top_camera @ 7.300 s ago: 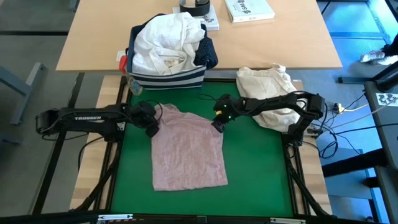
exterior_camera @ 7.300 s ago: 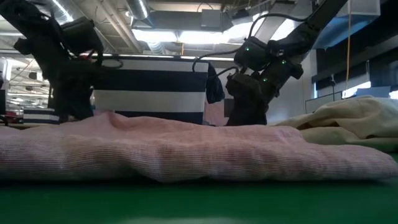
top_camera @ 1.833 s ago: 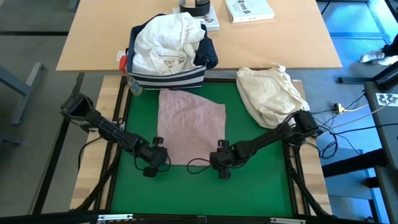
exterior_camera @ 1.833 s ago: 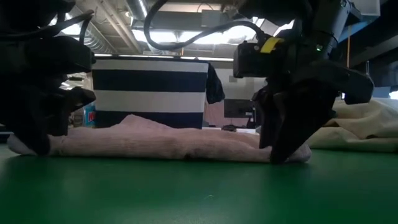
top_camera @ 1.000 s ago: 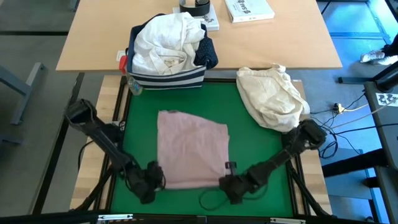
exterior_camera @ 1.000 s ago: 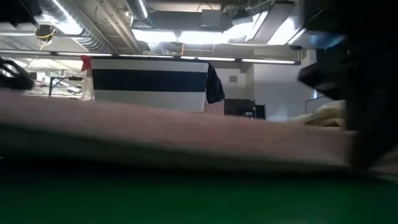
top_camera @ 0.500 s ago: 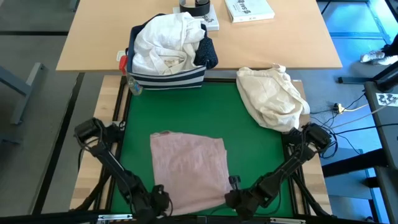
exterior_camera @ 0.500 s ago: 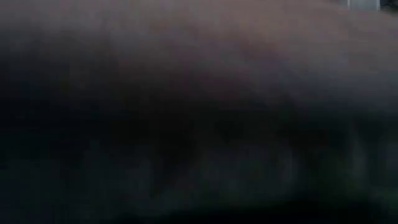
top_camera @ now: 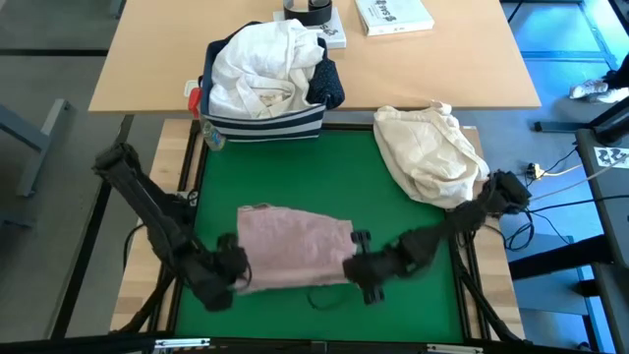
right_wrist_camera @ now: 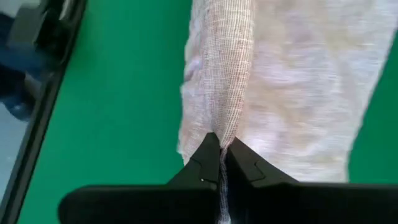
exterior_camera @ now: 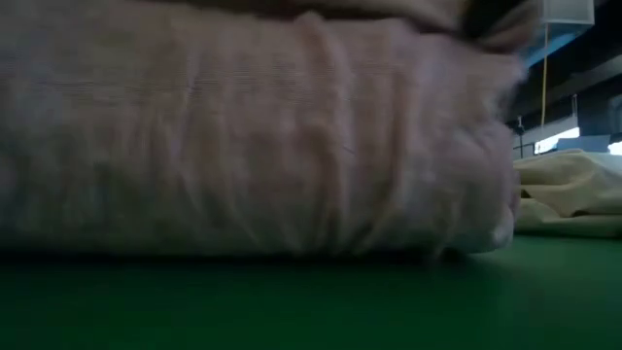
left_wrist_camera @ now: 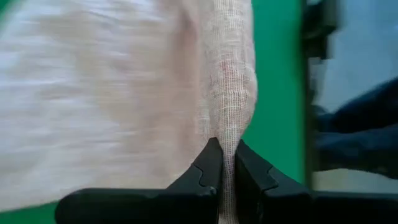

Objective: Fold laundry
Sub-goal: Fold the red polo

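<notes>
The soft pale pink knitted top (top_camera: pixel 293 250) is lying in the near half of the flat green mat (top_camera: pixel 393 211), and both claws are pinching it. The left gripper (top_camera: pixel 234 270) is lifting the near left corner of the top, and the right gripper (top_camera: pixel 356 265) is lifting the near right corner, both toward the far side. In both wrist views a thin ridge of the pink cloth is standing up between the tight black fingers.

In my judgement, the main risk is that one corner is slipping out, because each claw is holding only a narrow fold of loose, stretchy fabric. If the two arms are not travelling at the same speed, the near edge can be landing crooked on the top, and the fold will be uneven. The cloth may also be dragging on the mat and bunching.

The mat is looking smooth and a little grippy. Beyond the pink top, at the mat's far edge, the navy fabric bin with white stripes (top_camera: pixel 263 123) is holding a white shirt (top_camera: pixel 257 64). A cream-beige cloth bundle (top_camera: pixel 428 152) is resting far right of the top. Behind the bin a light wooden table (top_camera: pixel 147 54) is carrying a white book (top_camera: pixel 393 14).
</notes>
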